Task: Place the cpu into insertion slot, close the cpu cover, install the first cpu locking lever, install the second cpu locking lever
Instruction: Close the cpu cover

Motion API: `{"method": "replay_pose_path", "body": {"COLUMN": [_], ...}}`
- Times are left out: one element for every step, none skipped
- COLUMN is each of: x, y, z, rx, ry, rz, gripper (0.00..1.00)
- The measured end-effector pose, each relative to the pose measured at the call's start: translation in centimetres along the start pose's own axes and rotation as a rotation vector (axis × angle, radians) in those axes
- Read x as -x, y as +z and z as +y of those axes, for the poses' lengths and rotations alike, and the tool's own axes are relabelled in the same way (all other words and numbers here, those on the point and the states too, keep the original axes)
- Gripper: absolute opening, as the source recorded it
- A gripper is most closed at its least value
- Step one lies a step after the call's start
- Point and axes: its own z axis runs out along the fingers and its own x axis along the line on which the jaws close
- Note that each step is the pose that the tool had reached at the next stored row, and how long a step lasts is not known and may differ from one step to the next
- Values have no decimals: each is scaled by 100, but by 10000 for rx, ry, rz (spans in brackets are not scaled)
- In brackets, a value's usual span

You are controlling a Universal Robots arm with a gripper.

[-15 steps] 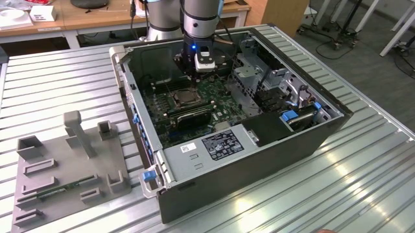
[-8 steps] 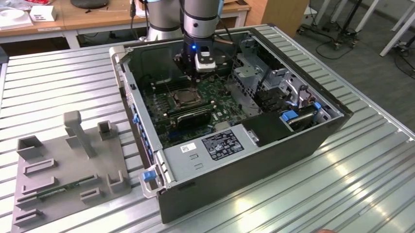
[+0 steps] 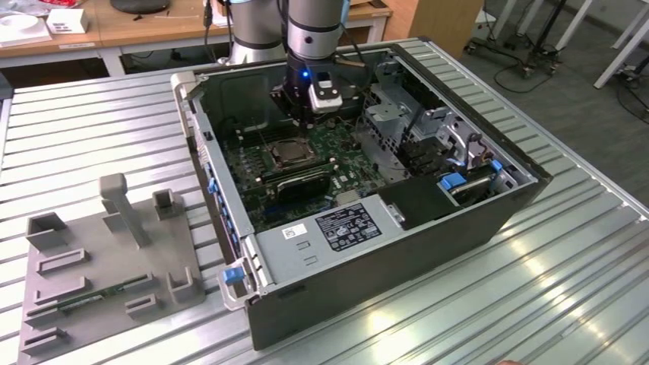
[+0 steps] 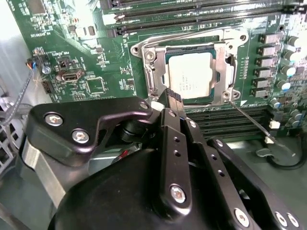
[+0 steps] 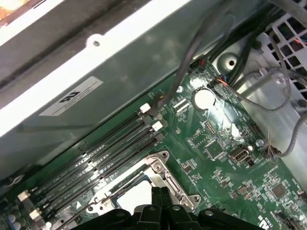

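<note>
Second wrist view: the gripper [image 4: 172, 96], jaws clenched on nothing, sits at the edge of the cpu cover [image 4: 221, 67] lying over the cpu [image 4: 189, 76]; pressing straight down should hold it flat.

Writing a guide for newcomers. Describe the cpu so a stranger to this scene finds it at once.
In the open case, find the green board inside. Between the long black memory slots sits a silver square cover. The cpu is the flat, dull silver-grey square in its cut-out, solid where the cover is an open frame.
</note>
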Motion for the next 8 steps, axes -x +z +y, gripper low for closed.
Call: {"method": "replay_pose_path", "body": {"x": [0, 0, 0, 0, 0, 0, 0, 0], "y": [0, 0, 0, 0, 0, 0, 0, 0], "z": [0, 0, 0, 0, 0, 0, 0, 0], "rx": [-1, -1, -1, -1, -1, -1, -1, -1], "ry": [-66, -79, -83, -84, -84, -85, -85, -85], "rz": [2, 3, 3, 3, 3, 3, 3, 3], "gripper": [11, 11, 11, 11, 11, 11, 11, 11]}}
